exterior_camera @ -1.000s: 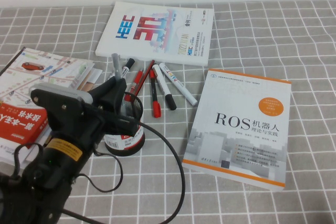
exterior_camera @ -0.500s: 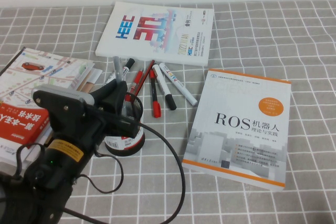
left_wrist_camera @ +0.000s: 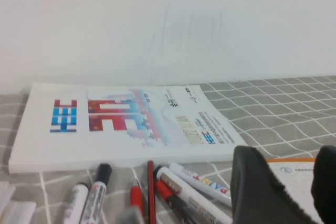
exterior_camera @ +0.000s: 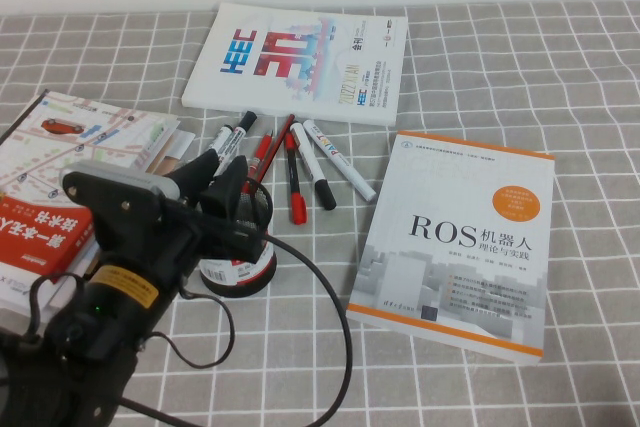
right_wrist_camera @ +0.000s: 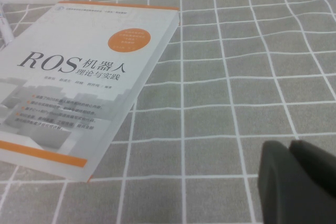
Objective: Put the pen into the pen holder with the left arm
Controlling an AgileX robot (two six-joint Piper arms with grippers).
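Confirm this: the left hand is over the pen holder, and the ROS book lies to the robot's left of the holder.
Wrong on one point: the high view shows the ROS book on the robot's right of the pen holder. The left hand is over it; the right hand hangs over the cloth.

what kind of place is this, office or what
Probably a desk or lab bench set up for study: white ROS textbook, black wire-mesh pen holder under the left gripper, red and white pens. Right gripper hovers over checked cloth.

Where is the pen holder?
The holder sits left of middle in the high view, under the left gripper, beside the ROS book. The right gripper hovers over cloth.
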